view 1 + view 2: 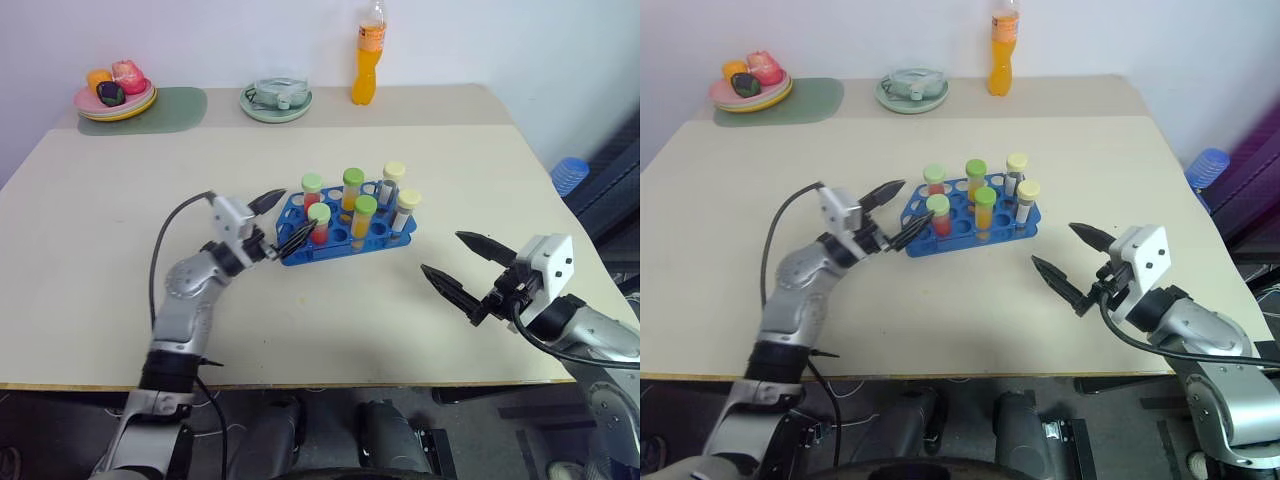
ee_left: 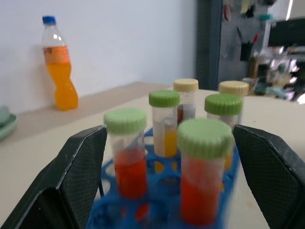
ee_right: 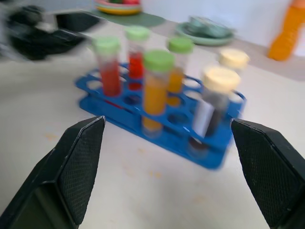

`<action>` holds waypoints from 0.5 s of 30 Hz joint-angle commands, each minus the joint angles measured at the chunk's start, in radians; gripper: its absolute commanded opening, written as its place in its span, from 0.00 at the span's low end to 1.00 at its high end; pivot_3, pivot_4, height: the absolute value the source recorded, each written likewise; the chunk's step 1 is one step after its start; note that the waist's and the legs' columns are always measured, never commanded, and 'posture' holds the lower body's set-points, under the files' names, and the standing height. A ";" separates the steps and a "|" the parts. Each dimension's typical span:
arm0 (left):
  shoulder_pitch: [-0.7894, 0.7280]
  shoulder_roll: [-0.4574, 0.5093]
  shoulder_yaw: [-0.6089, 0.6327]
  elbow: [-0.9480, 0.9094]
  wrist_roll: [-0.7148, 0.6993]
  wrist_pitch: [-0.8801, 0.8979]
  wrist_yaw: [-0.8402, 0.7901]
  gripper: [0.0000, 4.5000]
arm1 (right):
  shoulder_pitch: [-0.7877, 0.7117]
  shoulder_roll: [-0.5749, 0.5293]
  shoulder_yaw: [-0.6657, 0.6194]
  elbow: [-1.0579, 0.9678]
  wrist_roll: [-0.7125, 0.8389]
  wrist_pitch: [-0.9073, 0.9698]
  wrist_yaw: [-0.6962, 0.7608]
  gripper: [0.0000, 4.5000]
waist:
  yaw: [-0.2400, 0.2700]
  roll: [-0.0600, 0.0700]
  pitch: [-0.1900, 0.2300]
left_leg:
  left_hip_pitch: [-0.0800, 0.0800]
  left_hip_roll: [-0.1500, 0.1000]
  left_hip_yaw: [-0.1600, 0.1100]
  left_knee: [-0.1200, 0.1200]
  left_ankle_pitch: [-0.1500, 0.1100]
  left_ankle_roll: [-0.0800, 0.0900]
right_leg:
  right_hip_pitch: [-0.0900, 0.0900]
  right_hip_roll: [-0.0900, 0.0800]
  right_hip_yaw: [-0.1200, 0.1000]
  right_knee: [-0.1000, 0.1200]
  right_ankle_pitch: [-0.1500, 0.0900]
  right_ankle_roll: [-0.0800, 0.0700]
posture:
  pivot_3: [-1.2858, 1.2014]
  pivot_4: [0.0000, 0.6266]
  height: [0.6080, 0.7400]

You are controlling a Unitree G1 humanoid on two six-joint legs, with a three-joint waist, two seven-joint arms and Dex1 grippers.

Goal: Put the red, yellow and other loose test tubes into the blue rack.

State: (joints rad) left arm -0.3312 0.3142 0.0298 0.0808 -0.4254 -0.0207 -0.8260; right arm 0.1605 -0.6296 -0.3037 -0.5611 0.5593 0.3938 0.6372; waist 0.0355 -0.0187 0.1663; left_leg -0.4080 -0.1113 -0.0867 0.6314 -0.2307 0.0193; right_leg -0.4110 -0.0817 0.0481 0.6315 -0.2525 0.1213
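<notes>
Blue rack [image 1: 345, 232] holds six upright capped tubes of red, yellow, dark contents.

Beige table [image 1: 90, 250] (white wall [image 1: 200, 40] behind)

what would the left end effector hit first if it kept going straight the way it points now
Probably the blue rack and the nearest red tube with a green cap. The left end effector is open, its fingers aimed at that end of the rack, and its wrist view has that tube dead ahead. Depth is hard to judge.

Six tubes [image 1: 354, 205] in one rack [image 1: 345, 238] — four green-capped, two cream-capped; one bottle [image 1: 368, 53], two plates [image 1: 276, 103].
</notes>
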 commanded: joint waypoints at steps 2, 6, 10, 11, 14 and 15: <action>0.093 0.113 0.086 -0.103 -0.080 0.032 -0.096 0.95 | 0.042 0.033 -0.015 0.047 -0.072 -0.124 0.018 0.96 | 0.000 0.000 0.000 | 0.000 0.000 0.000 0.000 0.000 0.000 | 0.000 0.000 0.000 0.000 0.000 0.000 | 0.52 0.24 1.00; 0.173 0.205 0.138 -0.128 -0.060 0.067 -0.077 0.95 | 0.095 0.039 -0.047 0.092 -0.092 -0.193 0.046 0.96 | 0.001 0.001 0.000 | 0.000 0.000 0.000 -0.001 0.000 0.000 | 0.000 0.000 0.000 0.000 0.000 0.000 | 0.52 0.24 1.00; 0.232 0.277 0.218 -0.147 -0.115 0.109 -0.109 0.95 | 0.149 0.043 -0.082 0.138 -0.093 -0.247 0.073 0.96 | 0.003 0.001 0.000 | 0.000 0.000 0.000 -0.001 0.000 -0.001 | 0.000 0.000 0.000 -0.001 0.000 -0.001 | 0.52 0.24 1.00; 0.249 0.295 0.237 -0.145 -0.123 0.108 -0.127 0.95 | 0.153 0.045 -0.092 0.150 -0.092 -0.255 0.074 0.96 | 0.002 0.001 0.000 | 0.000 0.000 0.000 -0.001 0.000 -0.001 | 0.000 0.000 0.001 -0.001 0.000 -0.001 | 0.52 0.24 1.00; 0.288 0.332 0.268 -0.137 -0.132 0.104 -0.166 0.95 | 0.159 0.046 -0.112 0.180 -0.088 -0.275 0.083 0.96 | 0.000 0.002 0.000 | 0.001 0.001 0.000 -0.001 -0.001 -0.002 | 0.000 0.000 0.001 -0.001 -0.002 -0.004 | 0.52 0.24 1.00; 0.299 0.342 0.274 -0.138 -0.135 0.112 -0.172 0.95 | 0.162 0.046 -0.115 0.186 -0.088 -0.281 0.089 0.96 | 0.000 0.002 0.000 | 0.001 0.001 0.000 -0.001 -0.002 -0.003 | 0.000 0.000 0.001 -0.001 -0.002 -0.004 | 0.52 0.24 1.00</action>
